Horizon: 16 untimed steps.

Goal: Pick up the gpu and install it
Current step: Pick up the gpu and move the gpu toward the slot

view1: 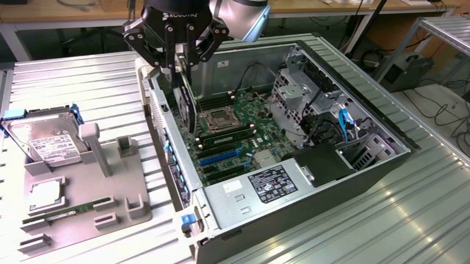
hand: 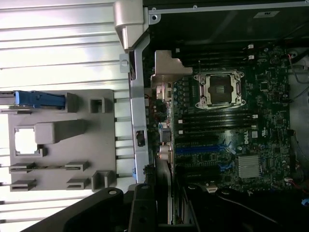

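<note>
**Gpu held over the board, not yet seated**

The gripper has its fingers clamped on the top edge of the gpu. The gpu hangs on edge inside the open computer case, close to the wall on the exterior view's left, above the motherboard. Lowered off-line, it could snag that wall or strike the processor socket instead of a blue slot. The gripper reads "ROBOTIQ", and the board seems to carry a Dell mark. The hard drive label is unreadable.
</note>
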Tool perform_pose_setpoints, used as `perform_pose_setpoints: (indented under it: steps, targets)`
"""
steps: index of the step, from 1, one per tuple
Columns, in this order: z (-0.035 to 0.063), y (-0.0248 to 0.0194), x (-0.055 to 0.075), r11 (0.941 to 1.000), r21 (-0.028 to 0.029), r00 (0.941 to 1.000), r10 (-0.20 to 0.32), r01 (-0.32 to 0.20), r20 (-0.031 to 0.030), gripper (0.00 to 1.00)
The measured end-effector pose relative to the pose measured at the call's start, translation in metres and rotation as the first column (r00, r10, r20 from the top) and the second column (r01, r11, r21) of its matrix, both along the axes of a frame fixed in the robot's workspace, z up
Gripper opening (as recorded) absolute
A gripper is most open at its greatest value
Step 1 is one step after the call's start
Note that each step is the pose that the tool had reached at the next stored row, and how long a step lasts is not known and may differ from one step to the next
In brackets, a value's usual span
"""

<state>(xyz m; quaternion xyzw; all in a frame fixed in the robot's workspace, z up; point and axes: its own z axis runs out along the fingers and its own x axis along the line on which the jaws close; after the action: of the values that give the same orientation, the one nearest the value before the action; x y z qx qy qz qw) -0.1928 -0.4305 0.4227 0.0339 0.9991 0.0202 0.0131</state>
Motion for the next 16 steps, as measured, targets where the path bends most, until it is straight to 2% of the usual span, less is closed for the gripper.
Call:
perform_pose_setpoints:
  steps: [16]
  targets:
    - [-0.0019, 0.0, 0.0036, 1.0, 0.0, 1.0, 0.0, 0.0, 0.0, 0.26]
